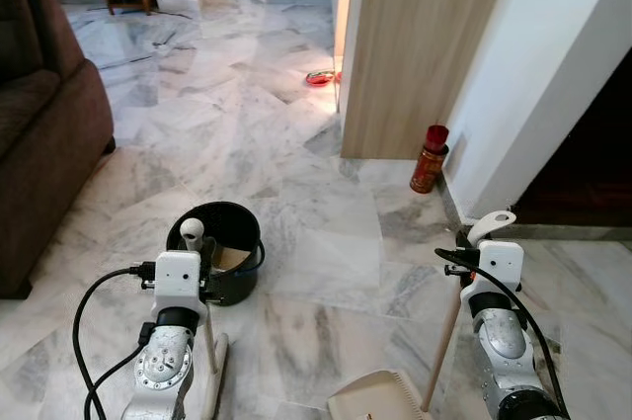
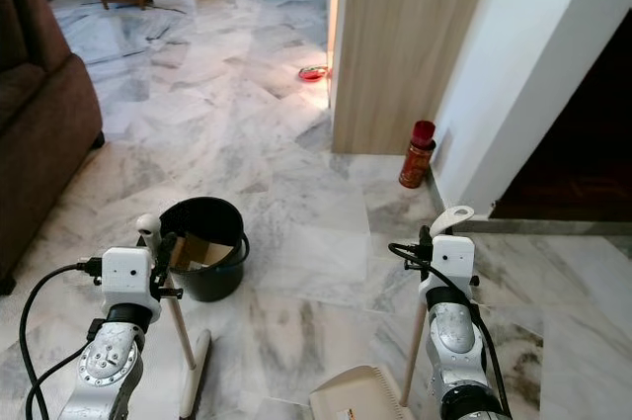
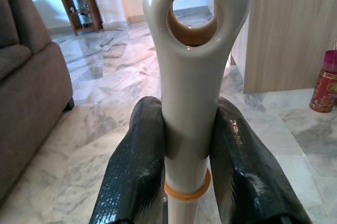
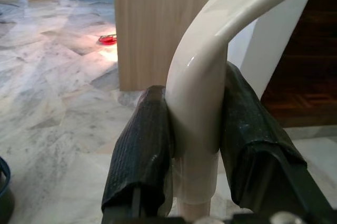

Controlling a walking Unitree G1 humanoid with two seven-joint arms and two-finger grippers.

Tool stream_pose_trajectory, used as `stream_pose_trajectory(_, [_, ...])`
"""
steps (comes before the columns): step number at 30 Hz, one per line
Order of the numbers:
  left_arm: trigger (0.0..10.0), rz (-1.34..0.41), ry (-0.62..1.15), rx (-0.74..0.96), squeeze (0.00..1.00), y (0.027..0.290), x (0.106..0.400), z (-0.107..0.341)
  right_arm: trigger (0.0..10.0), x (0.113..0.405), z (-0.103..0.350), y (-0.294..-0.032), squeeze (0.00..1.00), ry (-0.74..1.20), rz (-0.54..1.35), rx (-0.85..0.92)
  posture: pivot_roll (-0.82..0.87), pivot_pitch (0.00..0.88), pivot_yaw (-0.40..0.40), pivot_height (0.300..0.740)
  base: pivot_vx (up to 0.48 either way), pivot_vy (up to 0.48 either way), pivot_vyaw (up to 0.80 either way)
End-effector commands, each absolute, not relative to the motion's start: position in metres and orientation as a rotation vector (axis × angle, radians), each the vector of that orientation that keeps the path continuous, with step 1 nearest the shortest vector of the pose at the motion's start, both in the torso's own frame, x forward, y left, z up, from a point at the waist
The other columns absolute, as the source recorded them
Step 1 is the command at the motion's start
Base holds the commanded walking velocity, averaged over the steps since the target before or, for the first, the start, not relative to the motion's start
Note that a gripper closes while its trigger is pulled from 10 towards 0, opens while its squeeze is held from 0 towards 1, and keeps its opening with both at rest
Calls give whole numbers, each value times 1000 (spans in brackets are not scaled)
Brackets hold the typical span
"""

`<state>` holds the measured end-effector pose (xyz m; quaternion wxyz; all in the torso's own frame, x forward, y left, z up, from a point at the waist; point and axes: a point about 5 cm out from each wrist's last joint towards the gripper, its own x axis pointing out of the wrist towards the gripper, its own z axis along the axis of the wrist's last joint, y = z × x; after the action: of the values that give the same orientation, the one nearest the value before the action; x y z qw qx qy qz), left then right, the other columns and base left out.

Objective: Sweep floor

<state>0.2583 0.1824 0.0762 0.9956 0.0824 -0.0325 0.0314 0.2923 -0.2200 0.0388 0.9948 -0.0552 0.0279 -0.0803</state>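
left gripper (image 3: 187, 166) clamps broom handle (image 3: 192, 76) | right gripper (image 4: 195, 150) clamps dustpan handle (image 4: 202, 103) | black bucket (image 1: 222, 242) ahead (red can (image 1: 430, 158) by wall)

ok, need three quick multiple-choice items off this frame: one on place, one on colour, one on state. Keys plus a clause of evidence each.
1. Where does the red canister stand?
A. Inside the bucket
B. On the floor at the foot of the white wall, beside the wooden panel
C. On the sofa

2. What colour is the bucket?
A. Black
B. Yellow
C. Blue

3. What is the left pincer doing?
A. Open over the bucket
B. Shut on the canister
C. Shut on the broom handle

Key: 1 B, the red canister stands by the wall next to the wooden panel. 2 A, the bucket is black. 3 C, the left pincer has both fingers pressed on the cream broom handle; the right pincer likewise clamps the dustpan handle.
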Motion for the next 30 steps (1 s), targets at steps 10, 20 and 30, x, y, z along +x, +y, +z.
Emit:
stream_pose_trajectory(10, [10000,51,-82,199,0,181,262,80,10000,297,47,-223,0,21,-171,-116,-4,0,-17,740,0,-186,-788])
stream_pose_trajectory(20, [10000,66,-86,218,0,183,264,82,10000,299,50,-223,0,13,-172,-109,-5,0,-10,740,0,-292,-788])
stream_pose_trajectory(30, [10000,68,-87,212,0,184,266,83,10000,298,48,-223,0,15,-179,-100,-11,0,-4,740,0,0,-788])
